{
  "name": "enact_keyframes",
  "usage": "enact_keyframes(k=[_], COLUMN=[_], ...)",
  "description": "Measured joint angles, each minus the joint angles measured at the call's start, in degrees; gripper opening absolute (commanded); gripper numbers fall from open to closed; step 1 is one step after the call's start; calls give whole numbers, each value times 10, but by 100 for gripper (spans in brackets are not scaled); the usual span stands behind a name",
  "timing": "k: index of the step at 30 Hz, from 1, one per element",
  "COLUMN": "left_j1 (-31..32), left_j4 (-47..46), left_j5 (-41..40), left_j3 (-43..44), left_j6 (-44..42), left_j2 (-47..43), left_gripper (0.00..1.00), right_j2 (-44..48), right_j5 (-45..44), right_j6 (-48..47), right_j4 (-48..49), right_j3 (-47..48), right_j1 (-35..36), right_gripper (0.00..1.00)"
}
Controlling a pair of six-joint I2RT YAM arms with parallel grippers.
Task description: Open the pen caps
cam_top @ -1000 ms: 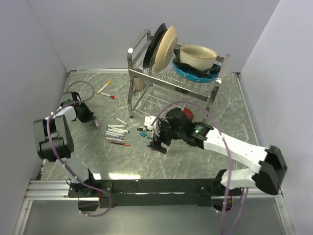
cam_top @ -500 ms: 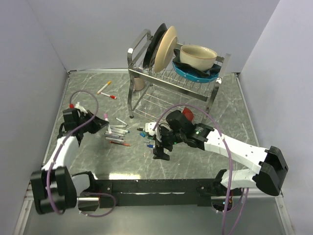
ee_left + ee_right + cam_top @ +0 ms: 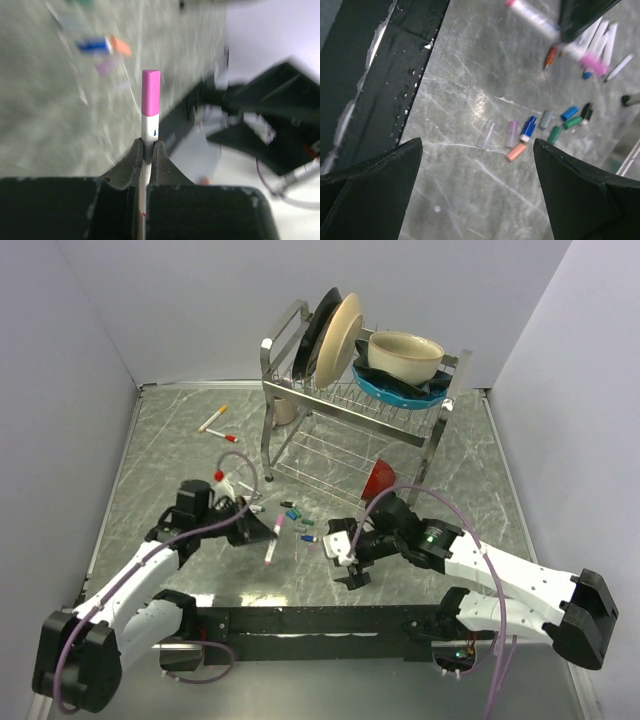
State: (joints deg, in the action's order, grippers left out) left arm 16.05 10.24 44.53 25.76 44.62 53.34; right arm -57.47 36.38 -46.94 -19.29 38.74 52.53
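Moved since a second ago: my left gripper [image 3: 146, 150], swung from the left side to centre, clamped on one white pen [image 3: 148, 127], its one pink cap [image 3: 151, 92] still fitted at the far tip. My right gripper [image 3: 477, 145], drawn back, stands wide and empty. Nine loose caps [image 3: 516, 151] lie grouped on the table [image 3: 470, 200] ahead of it.

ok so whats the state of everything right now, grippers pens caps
left gripper, shut on the pink-capped pen
pink-capped pen, held by its barrel
pink cap, on its pen
right gripper, open, holding nothing
loose caps, off, lying on the table
yellow-capped pen, capped, lying on the table
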Motion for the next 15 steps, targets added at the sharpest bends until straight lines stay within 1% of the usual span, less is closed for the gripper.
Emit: enact_keyframes(k=[3,5,8,11,14,15], left_j1=[76,113,174,230,272,282], left_j4=[-9,-14,-29,-42,-66,-76], left_j5=[8,9,9,8,8,9], left_j3=[-12,-12,-8,13,42,49], left_j6=[18,27,43,56,63,66], left_j2=[28,49,77,111,146,157], left_gripper=[1,1,1,1,1,1], right_j2=[17,21,20,14,0,-8], right_j5=[2,1,-2,-6,-11,-15], right_j6=[-46,-67,-89,-106,-120,-125], right_j4=[10,12,13,14,13,12], right_j3=[-19,-29,-33,-33,-33,-33], right_j1=[3,6,14,30,49,57], right_gripper=[100,98,95,91,83,76])
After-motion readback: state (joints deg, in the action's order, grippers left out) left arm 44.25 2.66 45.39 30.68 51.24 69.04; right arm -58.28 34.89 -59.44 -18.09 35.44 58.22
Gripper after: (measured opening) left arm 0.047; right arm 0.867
